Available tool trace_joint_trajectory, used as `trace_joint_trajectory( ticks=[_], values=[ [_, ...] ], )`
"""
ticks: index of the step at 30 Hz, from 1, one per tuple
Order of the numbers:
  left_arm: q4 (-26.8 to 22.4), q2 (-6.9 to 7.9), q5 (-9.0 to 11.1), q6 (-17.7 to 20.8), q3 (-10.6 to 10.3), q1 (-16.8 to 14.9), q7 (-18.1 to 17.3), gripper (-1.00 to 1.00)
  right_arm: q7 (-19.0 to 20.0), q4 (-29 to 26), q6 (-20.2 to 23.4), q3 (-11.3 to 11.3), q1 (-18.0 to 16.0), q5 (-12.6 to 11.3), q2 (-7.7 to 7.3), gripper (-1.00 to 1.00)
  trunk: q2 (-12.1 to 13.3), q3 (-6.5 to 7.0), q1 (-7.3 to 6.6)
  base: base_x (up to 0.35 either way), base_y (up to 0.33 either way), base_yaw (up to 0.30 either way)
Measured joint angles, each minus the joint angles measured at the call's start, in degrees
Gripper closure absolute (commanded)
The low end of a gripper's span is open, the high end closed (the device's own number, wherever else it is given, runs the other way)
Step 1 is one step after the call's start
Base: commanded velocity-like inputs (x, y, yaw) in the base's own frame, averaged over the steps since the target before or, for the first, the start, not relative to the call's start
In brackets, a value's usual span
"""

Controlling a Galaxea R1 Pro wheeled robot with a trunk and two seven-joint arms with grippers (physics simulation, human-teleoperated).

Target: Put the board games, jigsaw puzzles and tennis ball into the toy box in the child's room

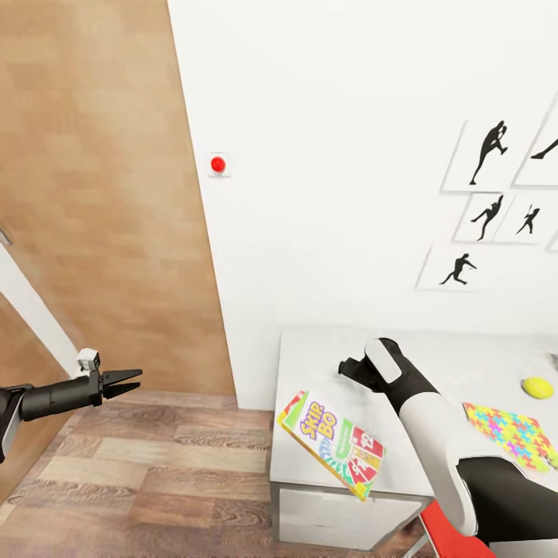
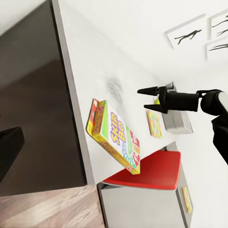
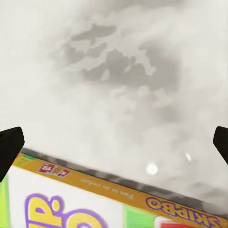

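Observation:
The Skip-Bo board game [image 1: 332, 443] lies on the table [image 1: 310, 360] near its front left corner, one corner jutting past the front edge. My right gripper [image 1: 346, 367] hovers open just behind the box, and its wrist view shows the box edge [image 3: 114, 202] below the wide-apart fingers [image 3: 9, 147]. A jigsaw puzzle [image 1: 511, 432] and the tennis ball [image 1: 537, 387] lie further right. My left gripper [image 1: 122, 382] hangs open over the floor, left of the table. Its wrist view shows the Skip-Bo box [image 2: 116, 135], the right gripper [image 2: 148, 97], the jigsaw [image 2: 154, 123] and the grey toy box [image 2: 178, 121] beyond.
A red chair [image 1: 446, 527] stands at the table's front, under my right arm. A wooden door [image 1: 101, 194] and wood-plank floor [image 1: 155, 473] are on the left. The white wall behind carries a red button [image 1: 218, 163] and black silhouette pictures [image 1: 488, 155].

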Motion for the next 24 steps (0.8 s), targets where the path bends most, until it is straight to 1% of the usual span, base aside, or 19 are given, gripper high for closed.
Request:
trace_joint_trajectory(
  ticks=[24],
  values=[
    [0.00,-0.05,-0.04,0.00,-0.08,0.00,0.06,-1.00,0.01,0.00,-0.01,-0.06,-0.18,0.16,-0.06,-1.00,-0.01,-2.23,0.00,-0.003,0.002,0.000]
  ],
)
